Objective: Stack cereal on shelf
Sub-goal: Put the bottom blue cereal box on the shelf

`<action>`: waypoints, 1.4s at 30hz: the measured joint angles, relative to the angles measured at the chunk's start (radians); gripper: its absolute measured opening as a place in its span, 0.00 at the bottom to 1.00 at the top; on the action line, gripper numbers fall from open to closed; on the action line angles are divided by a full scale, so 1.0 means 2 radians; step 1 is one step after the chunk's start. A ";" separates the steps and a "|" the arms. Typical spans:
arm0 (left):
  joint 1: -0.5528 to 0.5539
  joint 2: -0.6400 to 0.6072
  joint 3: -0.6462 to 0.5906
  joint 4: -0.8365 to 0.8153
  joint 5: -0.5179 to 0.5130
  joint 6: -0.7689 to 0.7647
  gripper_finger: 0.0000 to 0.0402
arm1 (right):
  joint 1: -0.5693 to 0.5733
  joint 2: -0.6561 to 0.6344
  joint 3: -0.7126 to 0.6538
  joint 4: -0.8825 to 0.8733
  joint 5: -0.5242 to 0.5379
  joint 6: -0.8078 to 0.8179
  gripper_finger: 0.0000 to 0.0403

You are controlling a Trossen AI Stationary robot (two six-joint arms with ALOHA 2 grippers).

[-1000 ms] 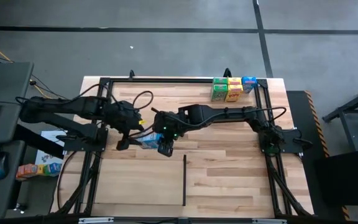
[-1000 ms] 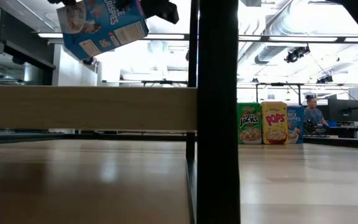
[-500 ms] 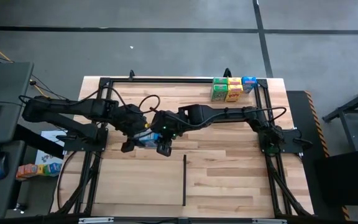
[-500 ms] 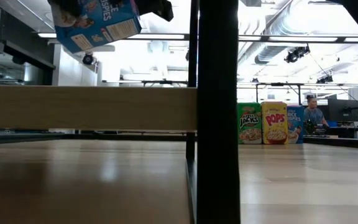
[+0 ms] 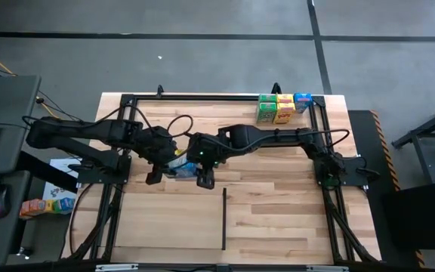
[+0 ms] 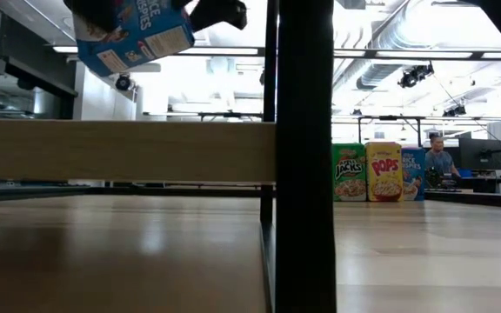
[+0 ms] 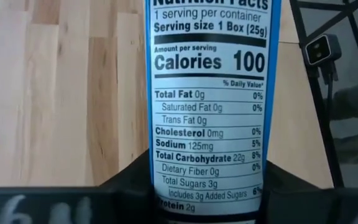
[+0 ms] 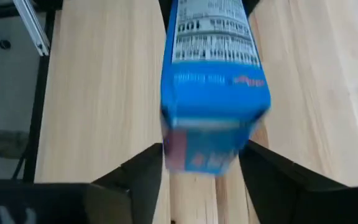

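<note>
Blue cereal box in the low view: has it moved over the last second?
Yes. The blue cereal box has shifted slightly left, away from the black post, and sits a little higher and less tilted.

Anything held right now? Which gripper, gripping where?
The blue cereal box is up off the table between both grippers: left gripper clamps its nutrition-panel end; right gripper straddles the opposite end, grip unclear.

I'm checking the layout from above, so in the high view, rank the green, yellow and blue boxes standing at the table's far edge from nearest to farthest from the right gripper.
Measured from the right gripper, mid-table near the held blue box:
1. Green box, left end of the row.
2. Yellow box, middle of the row.
3. Far blue box, right end, by the black frame's corner.
</note>
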 joint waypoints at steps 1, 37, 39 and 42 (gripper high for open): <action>0.000 -0.003 0.000 -0.001 0.000 -0.005 0.32 | -0.001 -0.003 0.000 -0.013 0.000 -0.002 0.54; -0.198 0.162 -0.335 0.875 -0.300 -0.161 0.30 | -0.007 -0.140 0.001 -0.195 0.168 0.061 0.61; -0.182 0.186 -0.335 0.906 -0.256 -0.161 0.30 | -0.005 -0.141 0.001 -0.195 0.165 0.070 0.61; -0.161 0.213 -0.335 0.935 -0.189 -0.160 0.30 | -0.001 -0.141 0.001 -0.195 0.155 0.071 0.61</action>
